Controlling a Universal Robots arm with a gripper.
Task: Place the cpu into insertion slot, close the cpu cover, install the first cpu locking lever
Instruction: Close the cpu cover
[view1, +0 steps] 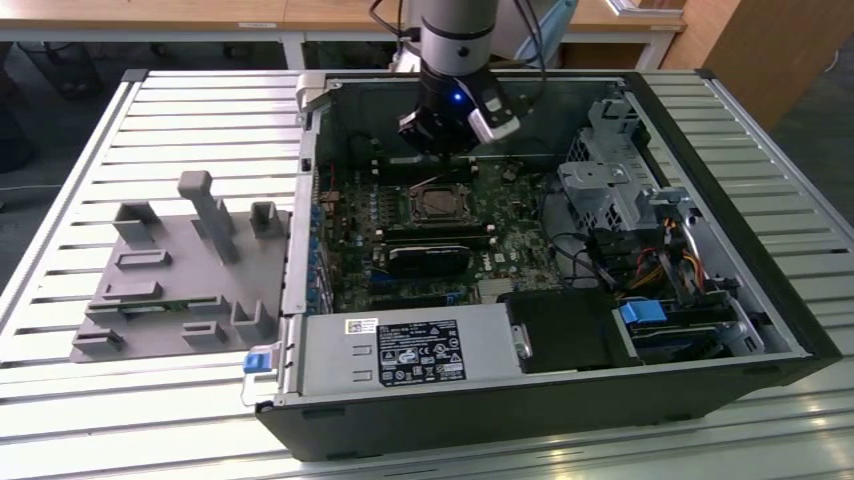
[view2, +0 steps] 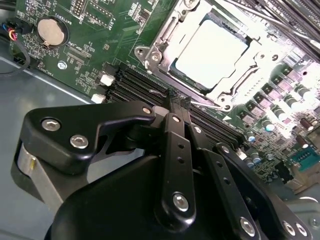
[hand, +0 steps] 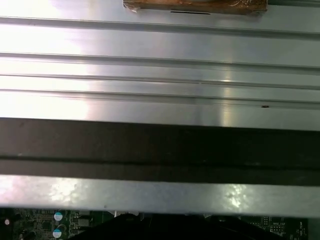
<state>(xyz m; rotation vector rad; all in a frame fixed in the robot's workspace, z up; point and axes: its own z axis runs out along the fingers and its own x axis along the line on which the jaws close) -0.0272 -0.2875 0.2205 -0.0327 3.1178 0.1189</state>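
One arm (view1: 454, 40) reaches down into one open case (view1: 747, 330) that lies on the slatted metal surface (view1: 80, 120). Its jaws hang over the far part of the green board (view1: 527, 265), just behind the slot as the exterior view shows it.

In the second wrist view the jaws are clenched, the two black fingertips (view2: 176, 102) pressed together. They sit at the far edge of the slot (view2: 146, 54), over a row of long black memory slots (view2: 132, 82); whether they touch anything there I cannot tell.

One cpu (view2: 210, 52) lies flat in the slot, its pale top glaring in the light. One cover (view2: 165, 35) is down over it, framing it on all sides. One round coin cell (view2: 51, 31) sits on the board well away from the slot.

In the exterior view, one grey tray (view1: 174, 270) with several upright posts rests on the surface at the case's left. One labelled power unit (view1: 400, 350) fills the near corner of the case. Two blue tabs show: one (view1: 263, 360) at the case's near left corner, one (view1: 645, 312) toward the exterior view's right.

The first wrist view shows the surface's slats, a dark case wall (hand: 160, 150) and a strip of board.
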